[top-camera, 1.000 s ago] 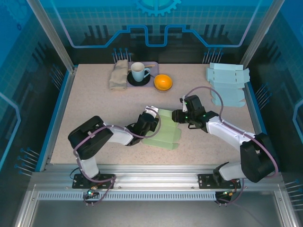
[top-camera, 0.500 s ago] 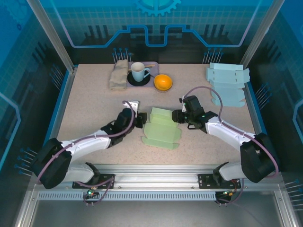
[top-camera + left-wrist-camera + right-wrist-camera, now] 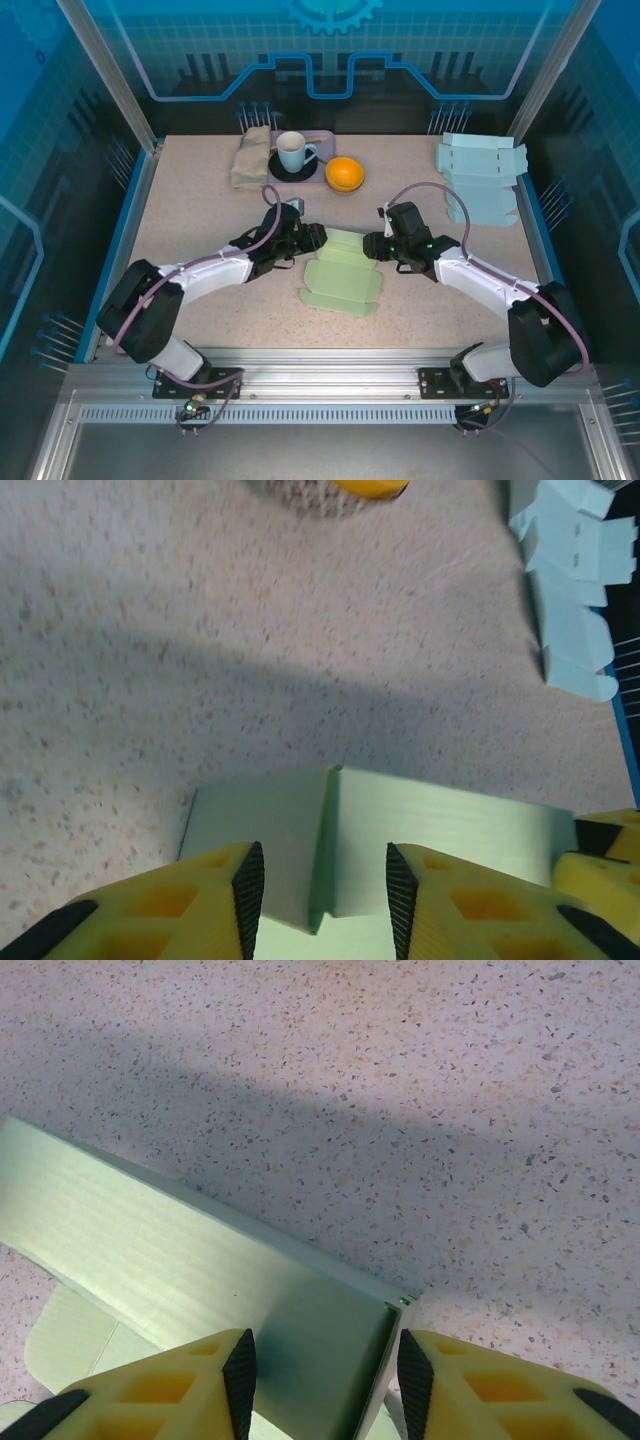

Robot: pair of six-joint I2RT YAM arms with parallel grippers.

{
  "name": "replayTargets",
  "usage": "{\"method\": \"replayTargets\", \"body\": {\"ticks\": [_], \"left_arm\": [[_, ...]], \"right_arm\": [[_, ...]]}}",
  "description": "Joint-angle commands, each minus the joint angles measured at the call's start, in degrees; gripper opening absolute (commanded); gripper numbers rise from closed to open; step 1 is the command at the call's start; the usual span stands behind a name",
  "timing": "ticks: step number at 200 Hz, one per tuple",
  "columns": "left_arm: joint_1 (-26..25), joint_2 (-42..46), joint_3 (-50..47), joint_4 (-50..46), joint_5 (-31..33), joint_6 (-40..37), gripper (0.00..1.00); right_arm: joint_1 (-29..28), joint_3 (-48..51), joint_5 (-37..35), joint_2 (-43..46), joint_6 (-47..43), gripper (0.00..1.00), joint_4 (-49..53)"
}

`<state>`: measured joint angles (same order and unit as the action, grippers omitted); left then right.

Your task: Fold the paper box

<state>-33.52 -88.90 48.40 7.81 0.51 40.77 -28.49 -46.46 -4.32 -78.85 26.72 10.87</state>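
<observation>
The pale green paper box [image 3: 340, 285] lies partly folded at the table's centre, its back wall raised. My left gripper [image 3: 313, 240] is at the box's back left end. In the left wrist view the box [image 3: 440, 820] shows an upright flap edge between the left gripper's [image 3: 323, 880] open jaws, with a gap on each side. My right gripper [image 3: 370, 246] is at the back right end. In the right wrist view this gripper [image 3: 320, 1370] stands open astride the box [image 3: 150, 1250] corner, and the right pad [image 3: 408, 1370] is close to the corner's edge.
A stack of pale blue flat box blanks [image 3: 480, 175] lies at the back right. A cup [image 3: 292, 152] on a dark saucer, an orange [image 3: 344, 173] bowl and a folded cloth [image 3: 250, 156] sit at the back.
My left arm drew back from the box to its left, then returned to the back left corner with its jaws narrower. The right arm has stayed put.
</observation>
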Motion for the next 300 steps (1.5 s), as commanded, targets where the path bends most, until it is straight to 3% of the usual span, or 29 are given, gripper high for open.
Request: {"method": "replayTargets", "body": {"ticks": [1,41,99,182,224,250,300], "left_arm": [[-1.4,-1.3,2.2,-0.9,-1.8,3.7,0.38],[-3.6,-4.4,4.2,-2.2,0.4,5.3,0.34],[-3.7,-7.8,5.5,-0.9,1.1,9.7,0.20],[-4.2,-12.4,6.5,-3.9,2.9,12.2,0.08],[-3.5,-10.1,12.2,-11.2,4.0,7.0,0.15],[-2.3,-7.5,15.9,-19.2,6.1,4.0,0.31],[-1.8,2.7,11.0,-29.8,9.0,1.0,0.40]], "right_arm": [[-0.7,1.0,-0.8,0.2,-1.0,0.44,2.8],[-0.9,1.0,-0.6,-0.4,-1.2,0.44,2.4],[-1.0,1.3,0.4,-2.3,-0.9,0.44,1.7],[-1.0,1.3,0.6,-4.1,-0.8,0.44,1.4],[-0.9,0.7,-2.5,-3.1,0.6,0.44,3.0],[-0.9,0.6,-5.3,-2.8,2.1,0.43,4.1],[-0.7,1.1,-6.8,-2.1,4.3,0.43,4.3]]}}
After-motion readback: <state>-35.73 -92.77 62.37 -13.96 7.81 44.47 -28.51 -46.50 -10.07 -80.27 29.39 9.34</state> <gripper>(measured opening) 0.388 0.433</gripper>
